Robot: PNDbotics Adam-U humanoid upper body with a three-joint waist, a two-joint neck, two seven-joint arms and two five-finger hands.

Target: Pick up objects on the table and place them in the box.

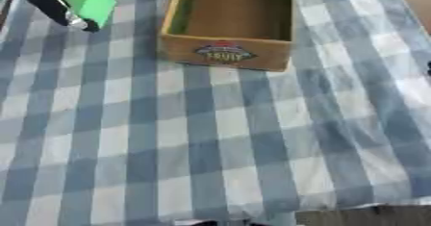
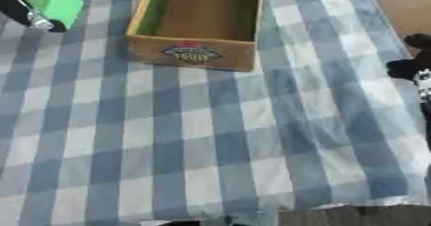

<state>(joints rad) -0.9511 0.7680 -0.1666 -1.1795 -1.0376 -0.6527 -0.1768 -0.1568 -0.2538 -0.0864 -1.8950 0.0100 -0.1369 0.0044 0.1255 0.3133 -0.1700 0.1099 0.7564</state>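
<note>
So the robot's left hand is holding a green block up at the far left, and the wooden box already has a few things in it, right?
Not quite. The left hand does hold the green block at the far left, but the open wooden box with a fruit label shows only its bare brown floor, with nothing inside. The left eye view shows this plainly.

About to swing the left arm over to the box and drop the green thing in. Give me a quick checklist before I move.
1. Green object in the left robot hand: ok, held at the upper left, above the checked tablecloth.
2. How the fingers close on it: cannot tell.
3. Wooden box upright, opening up: ok.
4. Box interior free: ok, nothing visible inside.
5. Path from hand to box: ok, only bare cloth between.
6. Right robot hand out of the way: ok, at the right edge, away from the box.
</note>
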